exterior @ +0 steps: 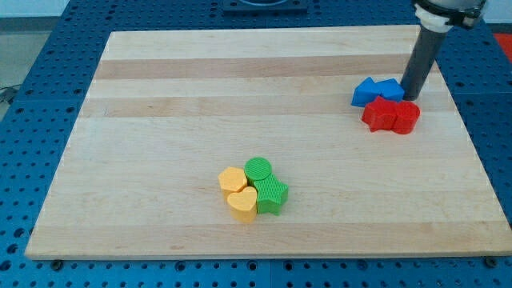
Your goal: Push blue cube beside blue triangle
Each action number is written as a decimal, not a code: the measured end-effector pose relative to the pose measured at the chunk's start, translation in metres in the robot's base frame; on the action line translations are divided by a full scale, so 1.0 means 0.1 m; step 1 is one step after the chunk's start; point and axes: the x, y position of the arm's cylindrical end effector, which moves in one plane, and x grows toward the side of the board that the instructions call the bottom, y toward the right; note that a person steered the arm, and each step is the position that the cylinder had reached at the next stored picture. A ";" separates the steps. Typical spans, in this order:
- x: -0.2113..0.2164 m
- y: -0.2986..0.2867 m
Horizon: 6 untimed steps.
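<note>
The blue triangle [365, 92] lies at the view's right on the wooden board [200, 96], and the blue cube [390, 89] sits touching its right side. My tip [413, 98] is at the cube's right edge, touching or almost touching it. Just below the blue pair are two red blocks: a red star-like block [379, 114] and a red rounded block [406, 117], pressed together and touching the blue ones.
A cluster sits at the lower middle: a yellow hexagon-like block [232, 179], a yellow heart [242, 203], a green circle [258, 170] and a green star-like block [272, 196]. The board's right edge is close to the blue and red blocks.
</note>
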 end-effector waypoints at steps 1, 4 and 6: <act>0.04 -0.05; -0.13 0.05; -0.93 -0.10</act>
